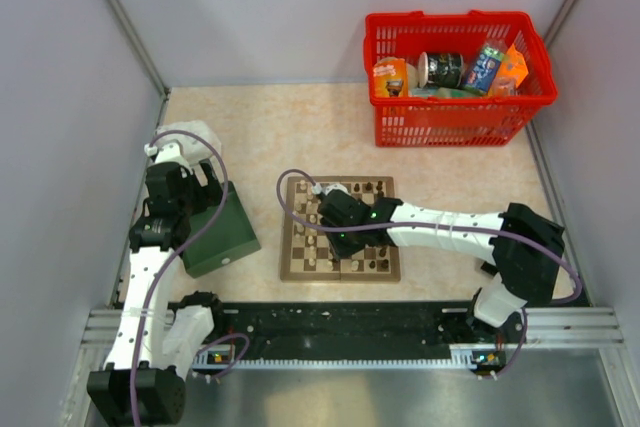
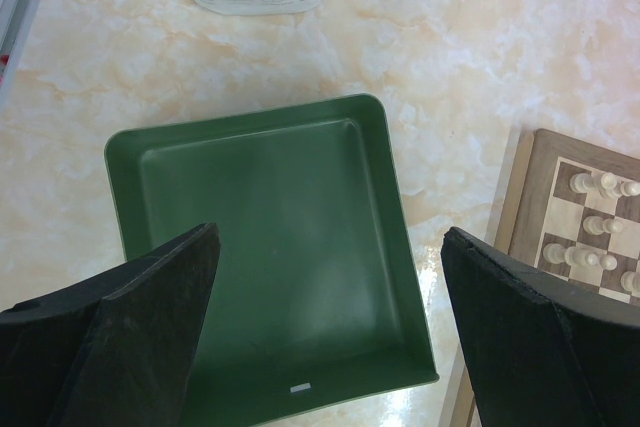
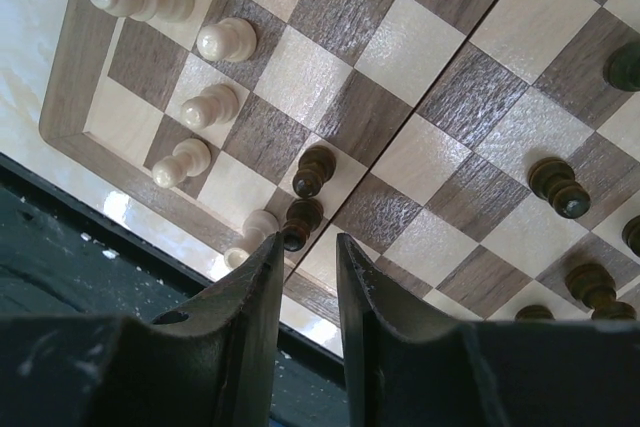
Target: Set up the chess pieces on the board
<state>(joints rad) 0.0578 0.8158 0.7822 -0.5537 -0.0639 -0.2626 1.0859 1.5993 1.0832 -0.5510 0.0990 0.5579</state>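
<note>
Right wrist view: right fingers [image 3: 240, 337] drawn close with a slit between them, tips at a small dark brown chess piece [image 3: 300, 219] by the edge of the checkered wooden board [image 3: 62, 117]. Whether they pinch it, I cannot tell. Cream-white pieces [image 3: 225, 39] stand along the adjoining edge, seemingly ranked. Left fingers [image 2: 130, 327] spread wide, holding nothing, above the dark green square box [image 2: 250, 197] on the marbled table [image 2: 480, 47], presumably out of the working arm's way.

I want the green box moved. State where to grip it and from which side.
Probably best to pinch the green box by one side wall, coming straight down from above, one finger inside and one outside: it lies open side up, empty, with thin raised walls.
</note>
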